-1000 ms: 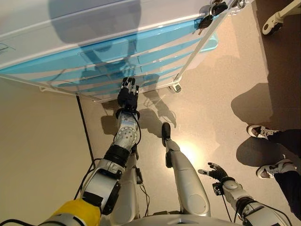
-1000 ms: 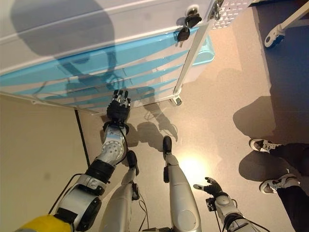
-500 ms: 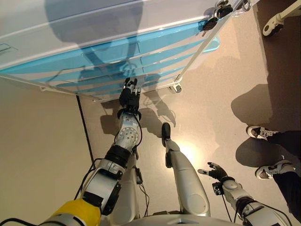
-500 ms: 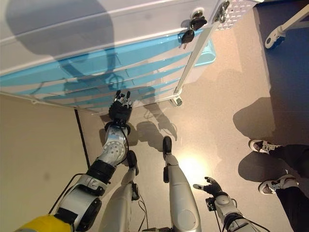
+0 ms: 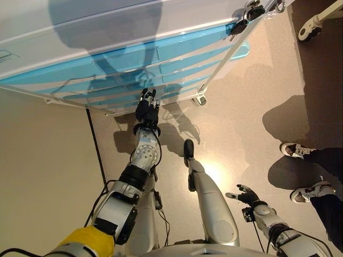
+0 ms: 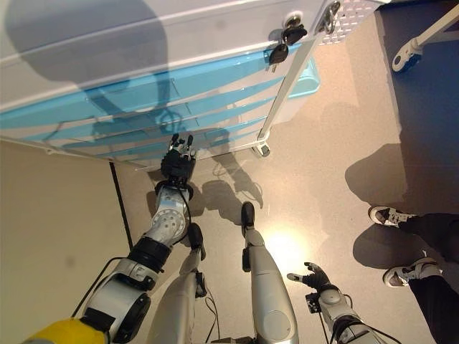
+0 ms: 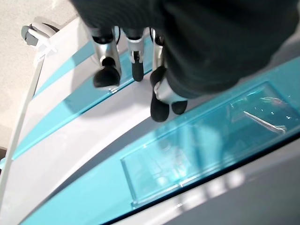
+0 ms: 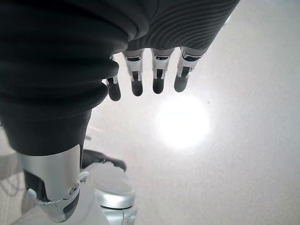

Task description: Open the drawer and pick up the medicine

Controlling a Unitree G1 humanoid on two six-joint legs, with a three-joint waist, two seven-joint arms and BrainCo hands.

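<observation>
A white cabinet with several translucent blue drawer fronts (image 5: pixel 134 64) stands ahead, all of them closed. My left hand (image 5: pixel 146 108) reaches up to the lowest drawers. Its fingers (image 7: pixel 107 75) are curled, with the dark tips against the white strip between two blue fronts (image 7: pixel 201 140). Nothing is in this hand. My right hand (image 5: pixel 244 195) hangs low at the right over the bare floor, fingers (image 8: pixel 157 77) spread and holding nothing. No medicine shows in any view.
Keys (image 5: pixel 245 17) hang at the cabinet's top right corner, and a caster (image 5: pixel 201 100) sits under its right post. A person's shoes (image 5: pixel 298 150) stand at the right. A wheeled leg of other equipment (image 5: pixel 313 24) is at the upper right. A dark seam (image 5: pixel 96 144) crosses the floor.
My left hand has crept slightly closer to the lower drawers. The whole view has shifted a little. The right hand has stayed still.
</observation>
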